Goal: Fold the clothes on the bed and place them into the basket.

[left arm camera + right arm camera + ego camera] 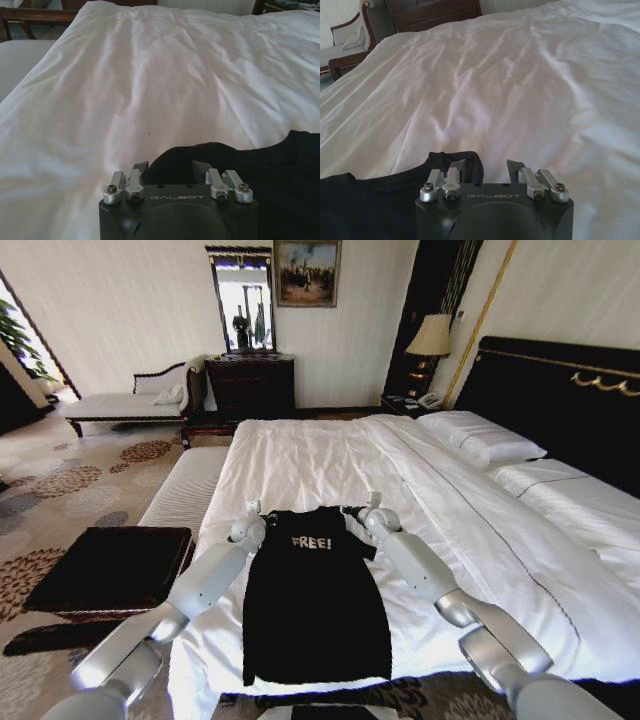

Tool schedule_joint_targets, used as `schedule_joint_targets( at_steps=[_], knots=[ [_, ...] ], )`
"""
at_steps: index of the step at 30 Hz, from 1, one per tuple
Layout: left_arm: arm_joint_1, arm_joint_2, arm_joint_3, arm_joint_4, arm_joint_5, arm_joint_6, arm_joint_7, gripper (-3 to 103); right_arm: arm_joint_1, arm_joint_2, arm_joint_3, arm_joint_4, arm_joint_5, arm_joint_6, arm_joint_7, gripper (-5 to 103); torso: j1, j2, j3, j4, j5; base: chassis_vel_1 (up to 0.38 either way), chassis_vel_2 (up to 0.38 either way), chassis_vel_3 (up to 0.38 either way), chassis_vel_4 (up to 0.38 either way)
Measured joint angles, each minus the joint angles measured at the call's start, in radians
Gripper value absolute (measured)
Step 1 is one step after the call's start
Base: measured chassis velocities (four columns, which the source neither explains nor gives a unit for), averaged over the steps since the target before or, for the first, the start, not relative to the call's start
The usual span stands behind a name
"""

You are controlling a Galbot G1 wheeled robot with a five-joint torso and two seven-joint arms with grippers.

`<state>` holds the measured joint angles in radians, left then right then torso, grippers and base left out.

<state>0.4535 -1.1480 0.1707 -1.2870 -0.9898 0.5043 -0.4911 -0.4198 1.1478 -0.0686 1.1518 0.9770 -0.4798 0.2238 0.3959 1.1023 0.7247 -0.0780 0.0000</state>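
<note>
The shirt [312, 605], black with white "FREE!" lettering, lies flat and face up on the bed [330, 460] near its foot edge, collar pointing toward the far side, hem closest to the robot, right sleeve still sticking out beside the body so the outline is not a plain rectangle. The left gripper [250, 510] sits at the shirt's left shoulder corner and the right gripper [368, 505] at the right shoulder corner. Both wrist views show each claw's fingers apart, close to the black cloth at the shoulder without yet pinching it: left gripper [170, 167], right gripper [485, 166]. The shirt is judged light, limp knit fabric with no stiffness; it will sag and drag wherever unsupported, so both shoulder corners should be taken together and lifted evenly. The duvet beneath is white, soft and creased, and a low pinch risks catching it along with the shirt. The basket [108, 568], shallow and dark-lined, stands on the patterned carpet [60, 490] off the bed's left side, well apart from the shirt.
</note>
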Motion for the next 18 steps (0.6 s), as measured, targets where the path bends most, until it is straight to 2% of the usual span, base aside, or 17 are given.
schedule_joint_targets(
  at_steps=[2, 3, 4, 5, 6, 8, 10, 13, 15, 18],
  knots=[
    [0.004, 0.019, -0.002, -0.037, 0.004, -0.006, 0.0, 64, -0.025, -0.03, 0.019, 0.037, 0.003, 0.007, 0.007, 59, 0.0, 0.0, 0.0, 0.0001, 0.0001, 0.0, 0.0, 0.0, 0.0],
    [0.008, 0.029, -0.002, -0.055, 0.008, -0.012, 0.0, 64, -0.037, -0.045, 0.028, 0.058, 0.003, 0.012, 0.007, 65, 0.0, 0.0, 0.0, 0.0001, 0.0002, 0.0, 0.0, 0.0, 0.0],
    [0.008, 0.029, -0.002, -0.055, 0.008, -0.012, 0.0, 64, -0.037, -0.045, 0.028, 0.058, 0.003, 0.012, 0.007, 65, 0.0, 0.0, 0.0, 0.0001, 0.0002, 0.0, 0.0, 0.0, 0.0],
    [0.013, 0.036, -0.003, -0.069, 0.009, -0.017, 0.0, 69, -0.043, -0.051, 0.033, 0.067, 0.003, 0.014, 0.008, 65, 0.0, 0.0, 0.0, 0.0, 0.0001, 0.0, 0.0, 0.0, 0.0],
    [0.025, 0.051, -0.008, -0.096, 0.008, -0.027, 0.001, 74, -0.062, -0.073, 0.047, 0.105, 0.003, 0.023, 0.007, 70, 0.0, 0.0, 0.0, -0.0001, 0.0, 0.0, 0.0, 0.0, 0.0],
    [0.077, 0.098, -0.039, -0.179, 0.01, -0.065, 0.025, 85, -0.114, -0.123, 0.082, 0.195, -0.006, 0.052, -0.001, 80, 0.0, 0.0, 0.0, 0.0, -0.0002, 0.0, 0.0, 0.0, 0.0],
    [0.086, 0.106, -0.044, -0.192, 0.014, -0.073, 0.033, 85, -0.123, -0.131, 0.088, 0.209, -0.011, 0.058, -0.003, 80, 0.0, 0.0, 0.0, 0.0, -0.0001, 0.0, 0.0, 0.0, 0.0],
    [0.199, 0.184, -0.116, -0.312, 0.079, -0.148, 0.087, 98, -0.22, -0.192, 0.151, 0.337, -0.079, 0.117, -0.02, 96, 0.0, 0.0, 0.0, 0.0003, -0.0002, 0.0, 0.0, 0.0, 0.0],
    [0.238, 0.205, -0.141, -0.35, 0.089, -0.159, 0.094, 100, -0.256, -0.207, 0.174, 0.377, -0.098, 0.13, -0.028, 99, 0.0, 0.0, 0.0, 0.0004, -0.0004, 0.0, 0.0, 0.0, 0.0],
    [0.385, 0.265, -0.221, -0.466, 0.146, -0.194, 0.125, 100, -0.393, -0.242, 0.261, 0.482, -0.176, 0.17, -0.058, 100, 0.0, 0.0, 0.0, 0.0002, -0.0001, 0.0, 0.0, 0.0, 0.0]
  ],
)
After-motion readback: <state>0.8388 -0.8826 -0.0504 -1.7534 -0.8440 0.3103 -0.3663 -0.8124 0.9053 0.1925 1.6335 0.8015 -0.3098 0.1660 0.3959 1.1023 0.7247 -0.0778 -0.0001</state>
